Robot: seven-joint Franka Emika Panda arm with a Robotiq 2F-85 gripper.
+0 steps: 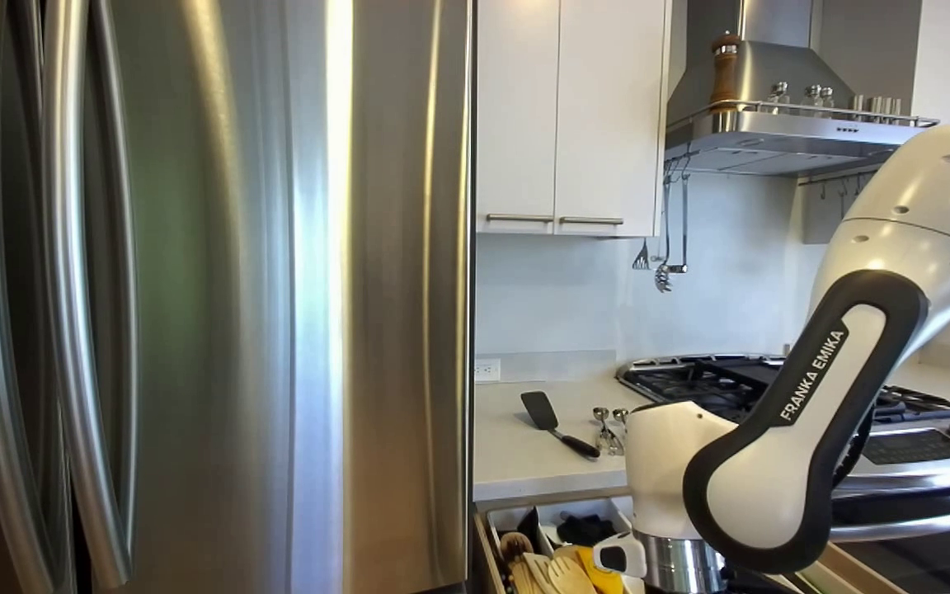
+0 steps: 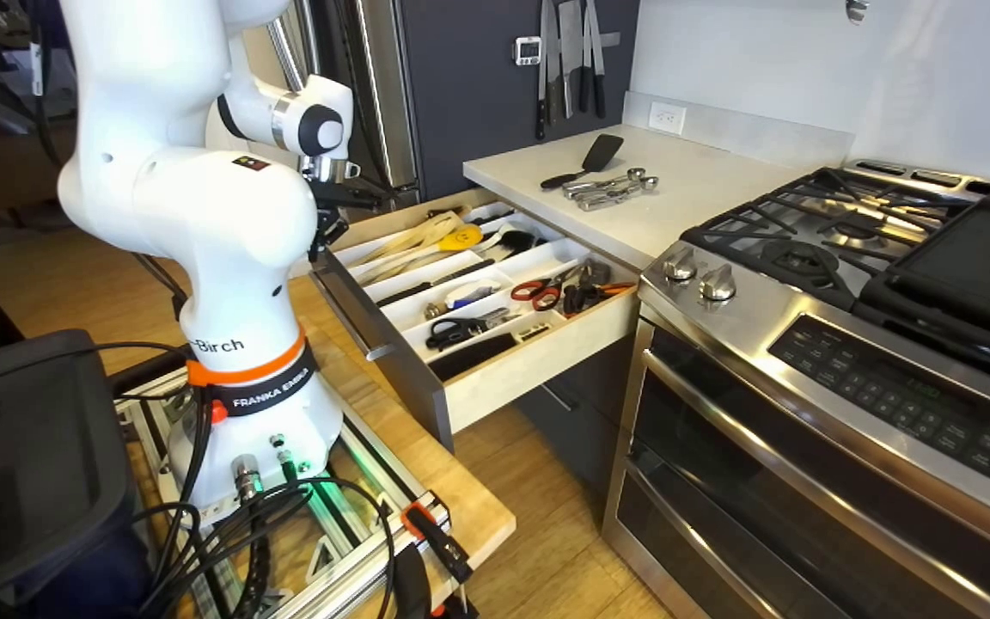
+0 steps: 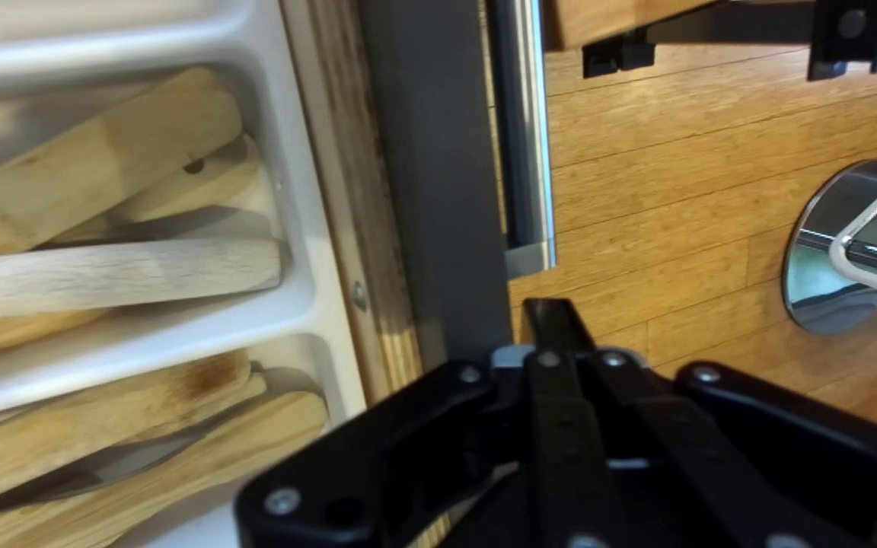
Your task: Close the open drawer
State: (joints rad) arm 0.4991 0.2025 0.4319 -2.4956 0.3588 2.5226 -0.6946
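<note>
Wide, wood-sided drawer (image 2: 516,376) w/ flat dark-grey front (image 3: 438,190) stands open beside stainless-steel oven (image 2: 804,404). Jaws clenched, empty, just outside front; contact unclear. Prob. pre-push step; next: shove straight in.

A tall stainless-steel refrigerator (image 1: 261,297), streaked with bright vertical reflections, stands near white kitchen wall cabinets (image 1: 566,115), a pale backsplash (image 1: 553,293) and a light countertop (image 2: 705,172). A steel extractor hood (image 1: 788,128) hangs above the gas range (image 2: 839,395); the floor (image 2: 559,524) is laid with honey-coloured wooden planks.
</note>
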